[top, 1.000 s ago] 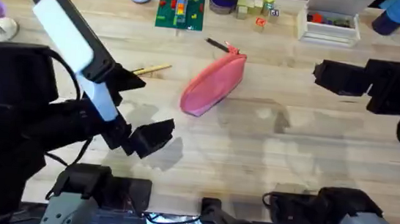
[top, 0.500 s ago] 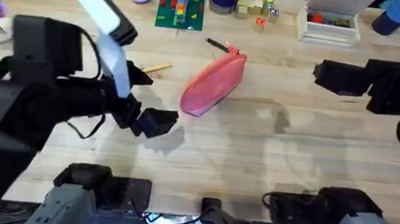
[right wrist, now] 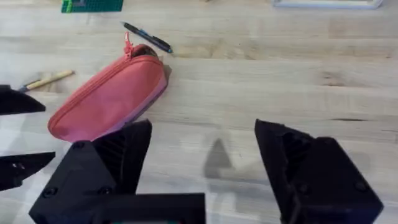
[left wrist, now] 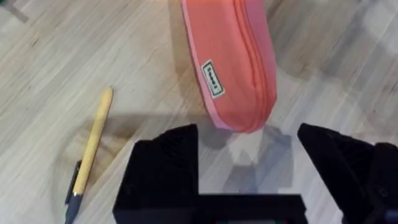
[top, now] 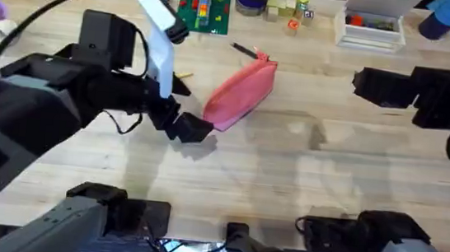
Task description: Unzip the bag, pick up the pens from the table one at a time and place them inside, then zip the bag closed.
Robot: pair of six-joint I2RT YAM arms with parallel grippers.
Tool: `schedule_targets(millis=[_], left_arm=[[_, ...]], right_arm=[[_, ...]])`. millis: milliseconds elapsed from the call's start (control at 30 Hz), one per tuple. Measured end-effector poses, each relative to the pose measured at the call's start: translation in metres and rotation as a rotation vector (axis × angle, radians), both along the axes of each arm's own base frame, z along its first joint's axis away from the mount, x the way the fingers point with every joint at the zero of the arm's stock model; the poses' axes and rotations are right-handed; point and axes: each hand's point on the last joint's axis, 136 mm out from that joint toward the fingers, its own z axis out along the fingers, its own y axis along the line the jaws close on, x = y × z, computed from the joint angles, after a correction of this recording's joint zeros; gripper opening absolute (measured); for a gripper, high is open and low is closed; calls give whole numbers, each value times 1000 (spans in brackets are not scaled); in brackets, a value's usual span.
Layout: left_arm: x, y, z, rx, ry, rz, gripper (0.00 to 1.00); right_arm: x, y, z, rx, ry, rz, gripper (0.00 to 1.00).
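Overhead view: the pink pencil pouch (top: 240,93) lies slantwise on the plank table (top: 303,175), a little left of the middle, its zip closed along the top edge as the right wrist view shows it (right wrist: 107,96). The black pen (top: 244,51) lies just beyond the pouch's far end, near the zip pull. The tan-yellow pen (left wrist: 90,149) rests on the wood to the pouch's left, near it but apart, partly hidden under the left arm from above. The left gripper (top: 190,128) sits low just off the pouch's near end, its black fingers (left wrist: 165,163) spread wide with the tip of the pouch between them and nothing held. The right gripper (top: 367,83) hangs well apart at the table's right side, fingers (right wrist: 112,158) wide and empty.
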Motion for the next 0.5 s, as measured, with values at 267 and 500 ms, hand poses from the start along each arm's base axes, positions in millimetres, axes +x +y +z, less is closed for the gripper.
schedule_targets(millis=[267, 500], left_arm=[[5, -11, -2, -32, 4, -24, 993], [10, -15, 3, -58, -22, -31, 993]], right_arm=[[0, 0, 0, 0, 0, 0, 995], [0, 0, 0, 0, 0, 0, 995]])
